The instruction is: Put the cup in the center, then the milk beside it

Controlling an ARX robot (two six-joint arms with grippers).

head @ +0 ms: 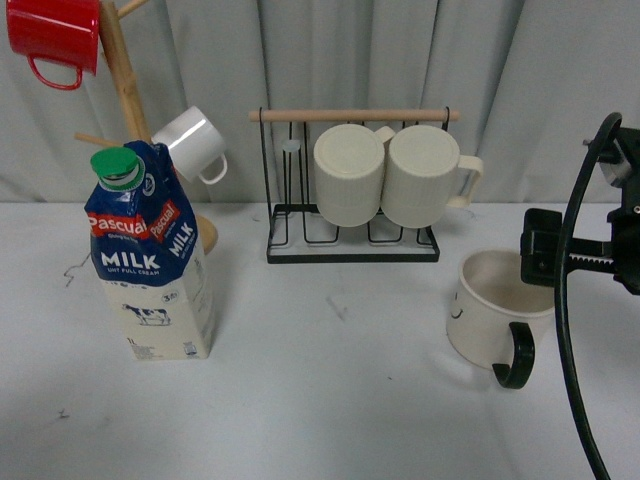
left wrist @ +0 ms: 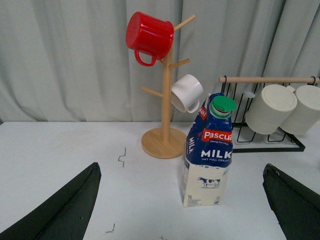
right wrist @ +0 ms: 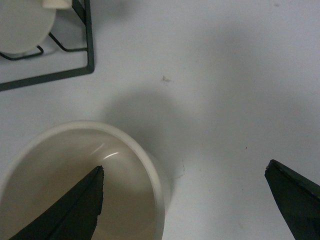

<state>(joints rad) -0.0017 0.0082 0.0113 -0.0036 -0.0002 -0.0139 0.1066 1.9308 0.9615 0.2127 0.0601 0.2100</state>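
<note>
The cup (head: 490,305), a wide cream mug with a black handle (head: 514,357) and a small smiley face, stands at the right of the table. My right gripper (head: 560,258) hovers over its right side, open. In the right wrist view the right gripper (right wrist: 185,166) straddles the cup's wall (right wrist: 150,170), one finger over the hollow and the other outside. The milk (head: 150,262), a blue and cream carton with a green cap, stands upright at the left. It faces my open left gripper (left wrist: 181,166) some way ahead, as the milk (left wrist: 207,155) shows between the spread fingers.
A wooden mug tree (head: 122,75) behind the milk carries a red mug (head: 55,35) and a small white mug (head: 190,142). A black wire rack (head: 352,245) at the back centre holds two cream mugs (head: 350,175). White table (head: 330,390) stretches between milk and cup.
</note>
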